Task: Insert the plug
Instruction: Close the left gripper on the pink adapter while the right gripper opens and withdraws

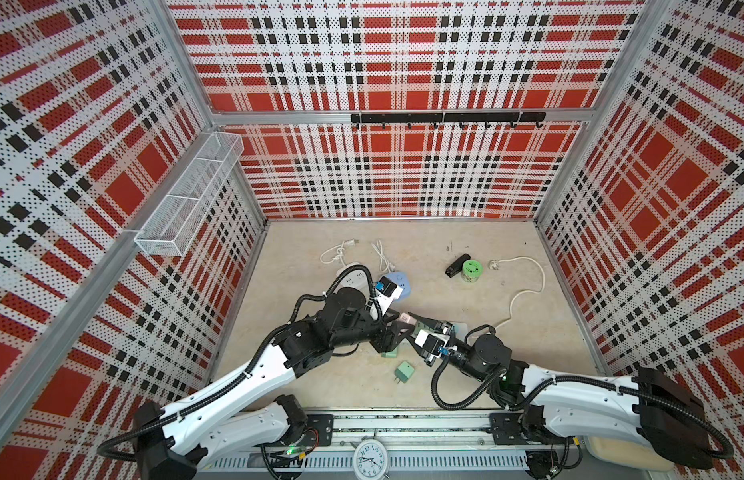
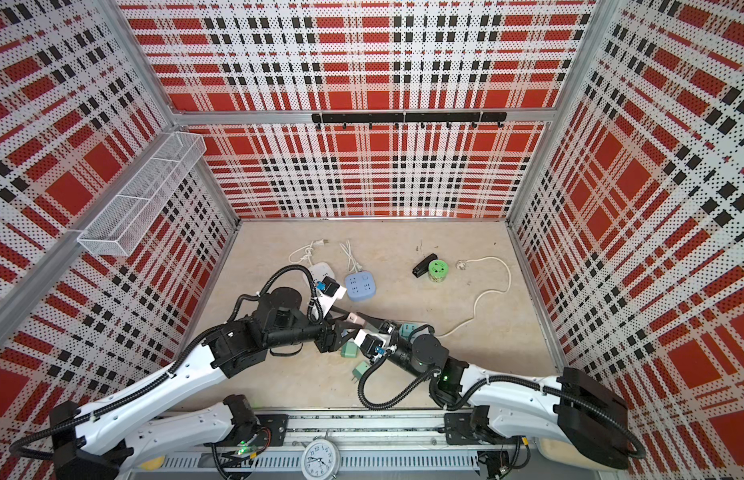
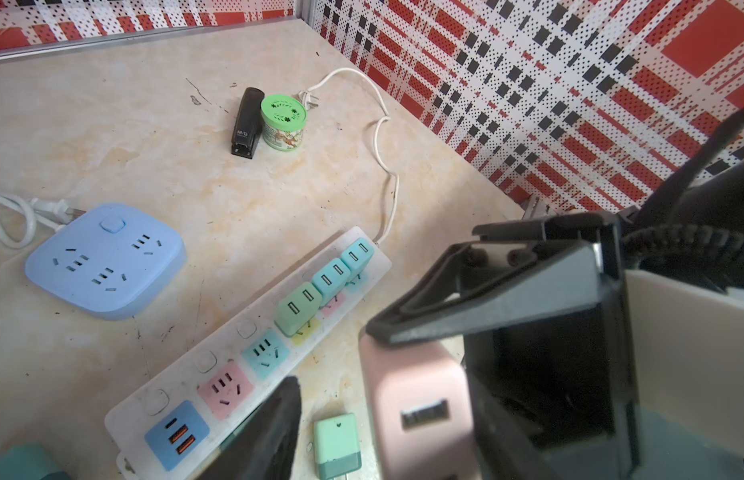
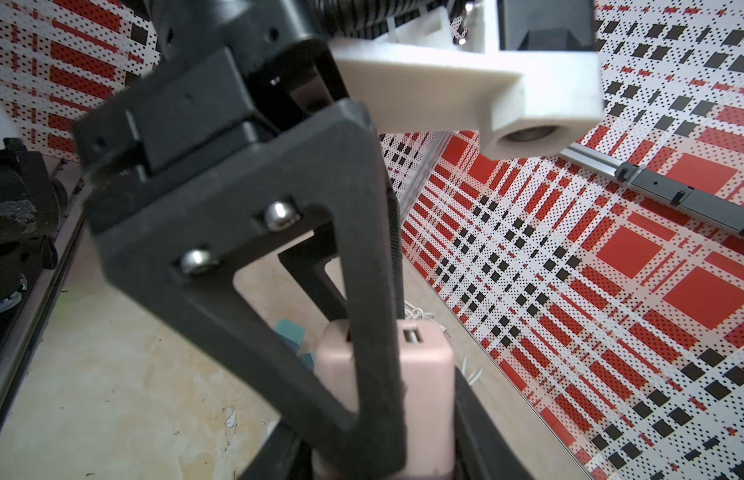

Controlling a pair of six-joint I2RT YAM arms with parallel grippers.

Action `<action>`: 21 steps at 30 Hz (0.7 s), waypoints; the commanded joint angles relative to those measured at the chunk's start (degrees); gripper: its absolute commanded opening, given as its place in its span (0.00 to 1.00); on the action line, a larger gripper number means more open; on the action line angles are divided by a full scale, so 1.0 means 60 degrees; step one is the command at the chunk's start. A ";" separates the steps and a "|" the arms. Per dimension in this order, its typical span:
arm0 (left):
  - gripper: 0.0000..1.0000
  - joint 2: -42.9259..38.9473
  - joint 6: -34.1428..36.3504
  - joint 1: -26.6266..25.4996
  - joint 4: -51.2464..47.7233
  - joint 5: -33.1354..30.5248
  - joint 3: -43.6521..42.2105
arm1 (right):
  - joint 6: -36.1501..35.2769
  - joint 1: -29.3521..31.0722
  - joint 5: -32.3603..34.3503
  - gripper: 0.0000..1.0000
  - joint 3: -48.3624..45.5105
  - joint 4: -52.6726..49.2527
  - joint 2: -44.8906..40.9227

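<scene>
The pink plug (image 1: 404,319) (image 2: 352,318) hangs in the air between the two arms, above the table. My right gripper (image 1: 412,321) (image 4: 382,453) is shut on it, with a dark finger on each side of the pink plug (image 4: 422,365). My left gripper (image 1: 397,327) (image 3: 382,436) is open and straddles the pink plug (image 3: 420,399). One of its fingers lies against the plug and the other finger (image 3: 274,419) stands apart, with table showing in the gap. The long white power strip (image 3: 162,409) lies just beyond, with a free pink socket (image 3: 224,388) and a free teal socket (image 3: 264,353). Three plugs sit in its far sockets.
A loose green plug (image 3: 336,444) (image 1: 404,371) lies under the grippers and a second green plug (image 1: 390,354) is beside it. A blue square socket block (image 3: 104,262), a black stapler (image 1: 457,264), a green jar (image 1: 471,271) and white cords lie farther back.
</scene>
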 commanded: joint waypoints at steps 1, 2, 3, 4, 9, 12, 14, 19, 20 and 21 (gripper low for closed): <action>0.47 0.0232 0.0135 -0.0035 0.0218 0.0189 0.0386 | 0.0122 0.0003 -0.0155 0.00 -0.0028 0.0667 0.0004; 0.42 0.0304 0.0122 -0.0035 0.0233 0.0204 0.0426 | 0.0123 0.0011 -0.0115 0.00 -0.0056 0.0678 -0.0009; 0.36 0.0369 0.0136 -0.0035 0.0234 0.0246 0.0450 | 0.0132 0.0011 -0.0110 0.00 -0.0089 0.0729 -0.0010; 0.32 0.0416 0.0139 -0.0035 0.0241 0.0295 0.0473 | 0.0134 0.0010 -0.0070 0.00 -0.0111 0.0774 -0.0023; 0.08 0.0444 0.0292 -0.0035 0.0352 0.0122 0.0438 | 0.0192 0.0011 0.0123 0.25 -0.0127 0.0519 -0.0141; 0.00 0.0338 0.0523 -0.0021 0.0465 -0.0087 0.0342 | 0.0266 0.0010 0.0632 1.00 -0.0210 0.0561 -0.0170; 0.00 0.0237 0.0748 0.0041 0.0525 -0.0409 0.0291 | 0.0276 0.0011 0.1009 1.00 -0.0258 0.0588 -0.0186; 0.00 -0.0066 0.1181 0.0525 0.0370 -0.0705 0.0323 | 0.0827 -0.0109 0.2413 1.00 -0.0781 0.2295 -0.0114; 0.00 -0.0155 0.1229 0.0653 0.0309 -0.0847 0.0324 | 0.1043 -0.0209 0.2723 1.00 -0.0804 0.2521 -0.0127; 0.00 -0.0253 0.1313 0.0771 0.0268 -0.0992 0.0306 | 0.1329 -0.0353 0.2982 1.00 -0.0797 0.2633 -0.0169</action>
